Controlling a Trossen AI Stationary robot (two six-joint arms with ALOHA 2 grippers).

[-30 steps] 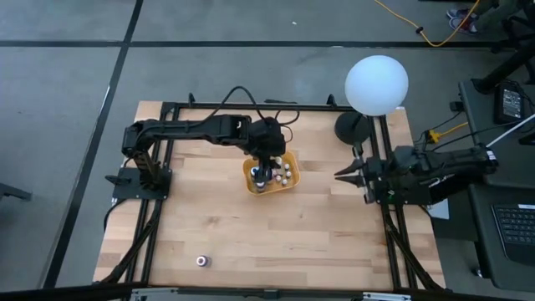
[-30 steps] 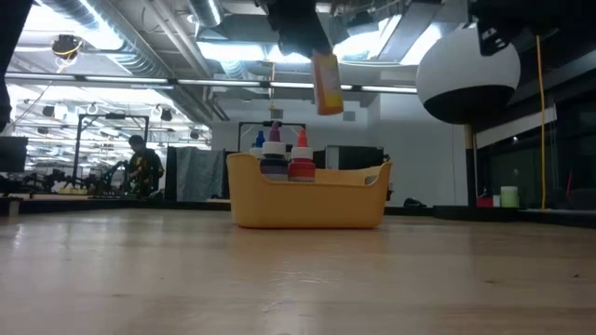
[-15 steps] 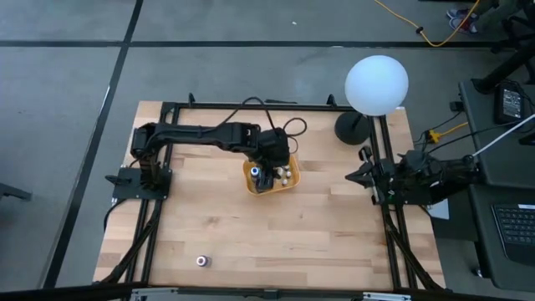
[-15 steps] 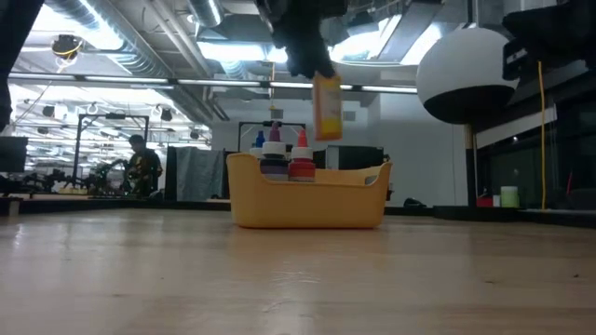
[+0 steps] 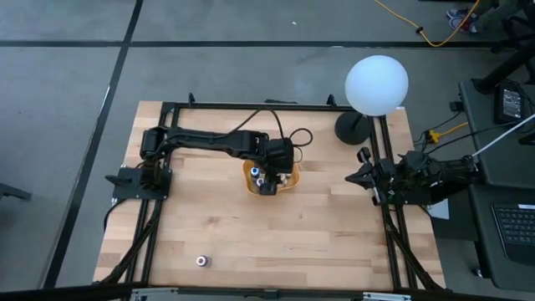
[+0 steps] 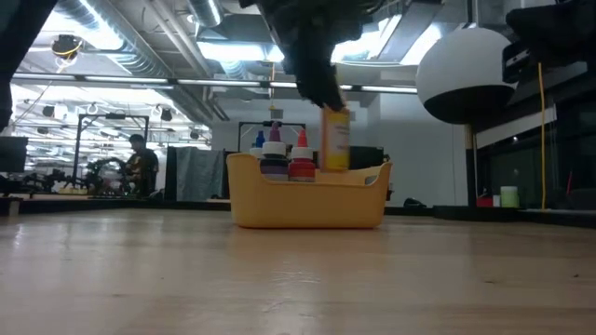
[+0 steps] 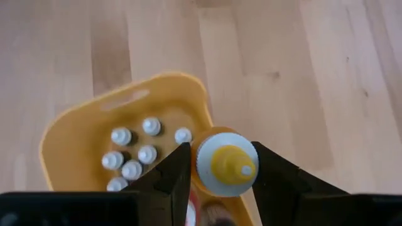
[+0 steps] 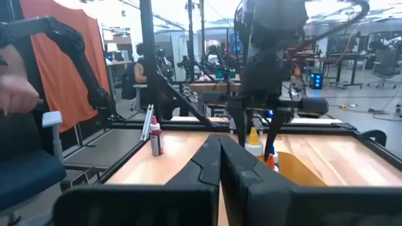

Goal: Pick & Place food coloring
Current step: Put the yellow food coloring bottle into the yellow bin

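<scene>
My left gripper [image 7: 221, 182] is over the orange-yellow tray [image 7: 81, 125] and shut on a yellow food coloring bottle [image 7: 226, 164] with a white collar and a yellow nozzle. In the low view this bottle [image 6: 335, 140] hangs upright at the tray's [image 6: 307, 200] rim height, under the dark gripper [image 6: 321, 98]. Several white-capped bottles [image 7: 135, 154] stand in the tray. One more small bottle [image 5: 201, 261] stands alone near the table's front left. My right gripper [image 5: 355, 177] waits shut at the table's right edge. My left gripper pinches the yellow bottle's upper part, just under the white collar [image 7: 202, 179], between its two fingers [image 7: 171, 176], one on each side. The fingers slant down from above. The bottle hangs upright below them, its lower end [image 6: 335, 166] at the tray's rim.
A big white globe lamp [image 5: 377, 84] on a dark foot [image 5: 351, 127] stands at the table's far right corner. A black frame [image 5: 251, 106] runs along the table's edges. Bare wood lies in front of the tray and to its right.
My left gripper has come down toward the tray with the yellow bottle, which stays upright and has sunk from well above the tray to its rim. My right gripper has drawn back toward the table's right edge and shut.
</scene>
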